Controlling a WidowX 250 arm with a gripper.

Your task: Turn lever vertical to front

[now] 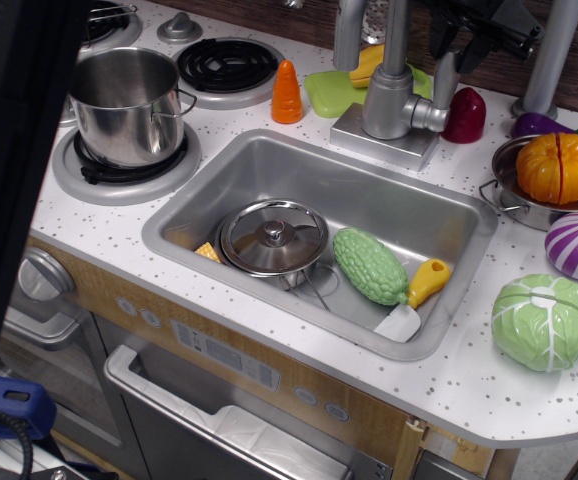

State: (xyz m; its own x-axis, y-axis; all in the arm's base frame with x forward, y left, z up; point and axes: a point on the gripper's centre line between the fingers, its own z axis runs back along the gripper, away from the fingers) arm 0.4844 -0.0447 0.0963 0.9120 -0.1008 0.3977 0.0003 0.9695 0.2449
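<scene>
The lever (446, 82) is a narrow silver bar standing upright. A short stub (428, 114) joins it to the right side of the faucet's thick body (387, 100). My black gripper (458, 45) hangs at the top edge of the view, just above the lever's top end and not touching it. Its two dark fingertips (438, 42) are apart with nothing between them. The rest of the gripper is cut off by the frame.
A sink (469, 250) holds a pot lid (273, 236), a green gourd (369, 265) and a yellow-handled spatula (417, 294). A dark red toy (465, 115) stands right beside the lever. A thick grey post (547, 55) and a pan with a pumpkin (557, 168) are to the right.
</scene>
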